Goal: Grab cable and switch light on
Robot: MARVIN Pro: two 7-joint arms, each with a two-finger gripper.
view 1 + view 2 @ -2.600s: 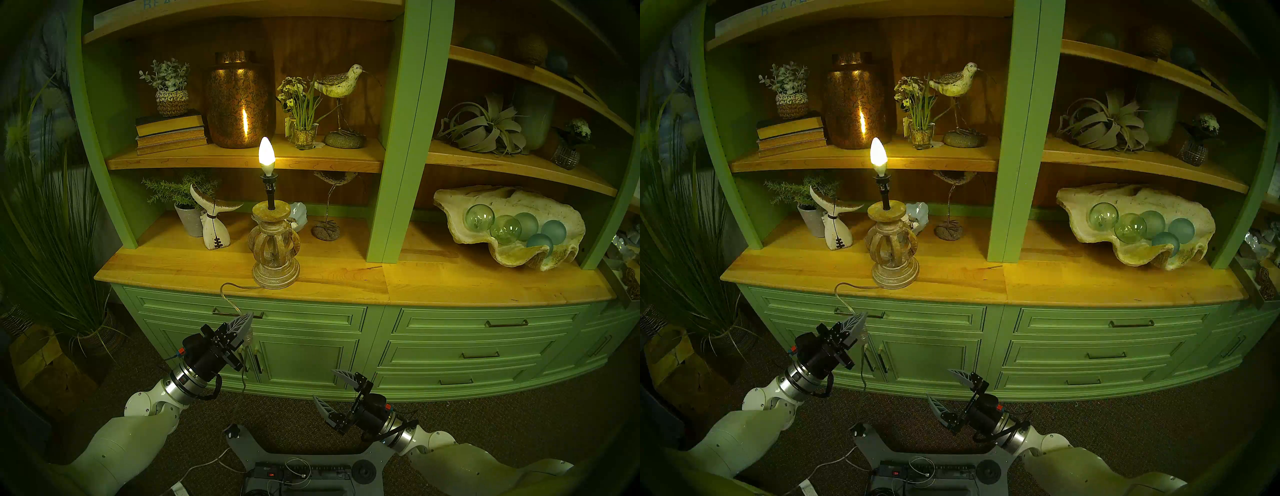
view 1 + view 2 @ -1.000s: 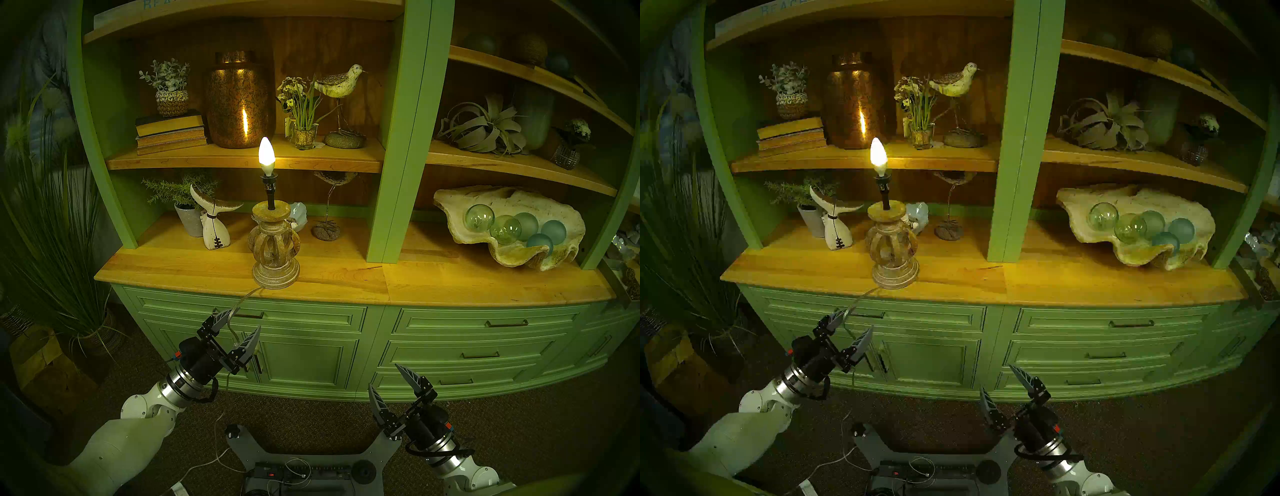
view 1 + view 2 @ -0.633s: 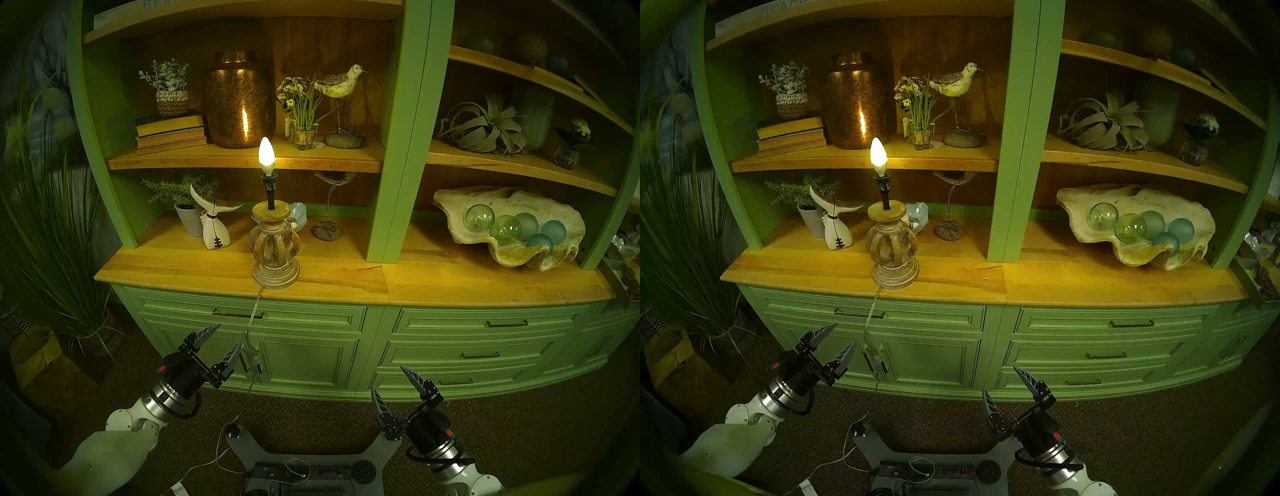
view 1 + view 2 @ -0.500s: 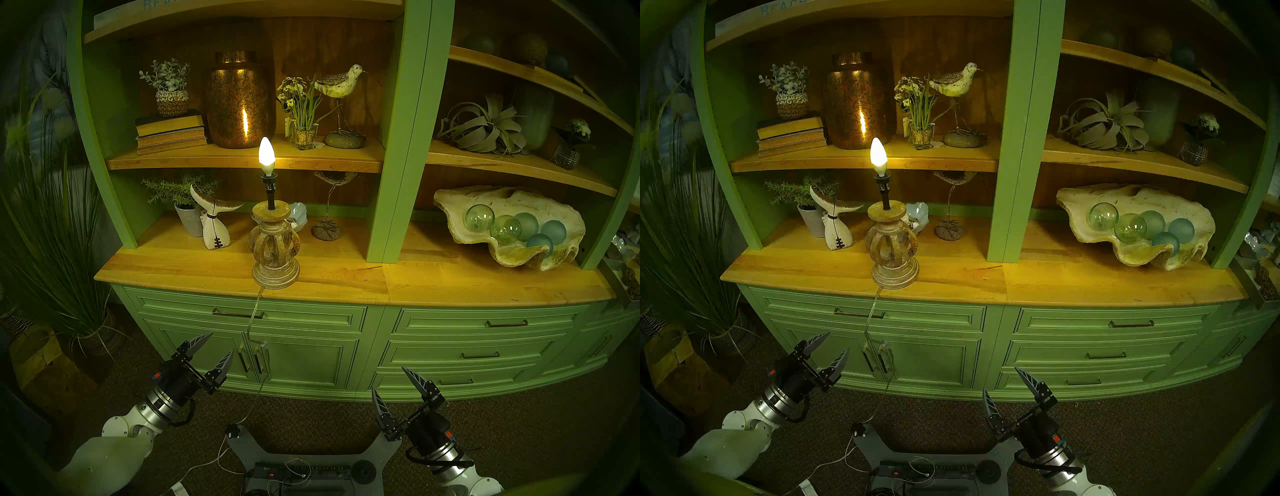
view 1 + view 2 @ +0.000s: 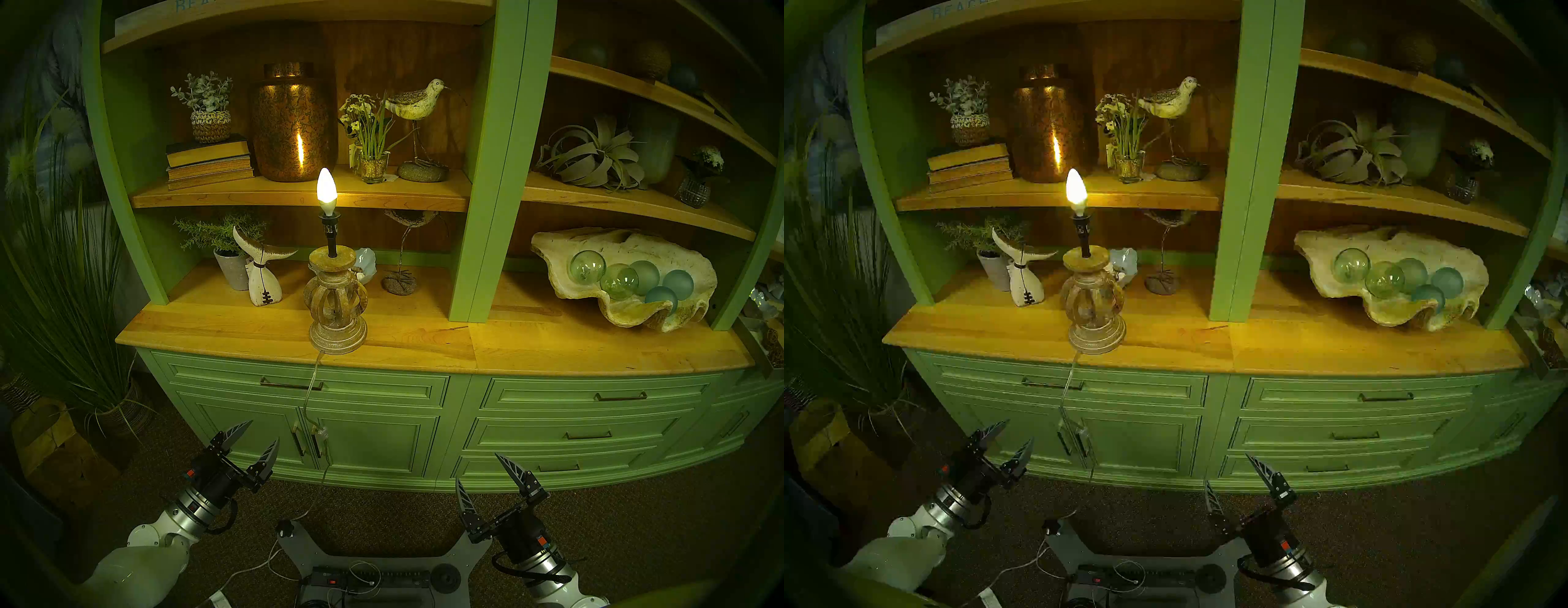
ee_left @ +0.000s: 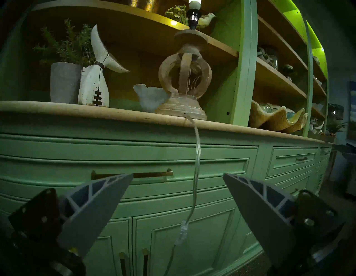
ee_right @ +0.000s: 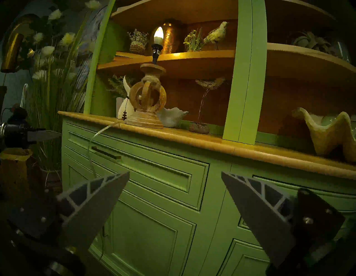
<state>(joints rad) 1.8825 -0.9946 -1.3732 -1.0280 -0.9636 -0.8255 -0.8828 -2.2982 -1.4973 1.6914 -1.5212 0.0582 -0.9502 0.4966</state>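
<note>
Lamp [image 5: 337,297] lit on surface [image 5: 212,327]. Cable [image 5: 313,384] hangs free below lamp. Left fingers [image 5: 237,433] and right fingers [image 5: 511,465] spread, empty. Risk: arm snags cable, drags lamp off.

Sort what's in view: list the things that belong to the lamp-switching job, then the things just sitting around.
Job:
lamp, bulb lit
clear cable with inline switch, hanging free
left gripper, open
right gripper, open

Lying about:
copper jar
whale tail figure
bird figure
giant shell
power strip
</note>
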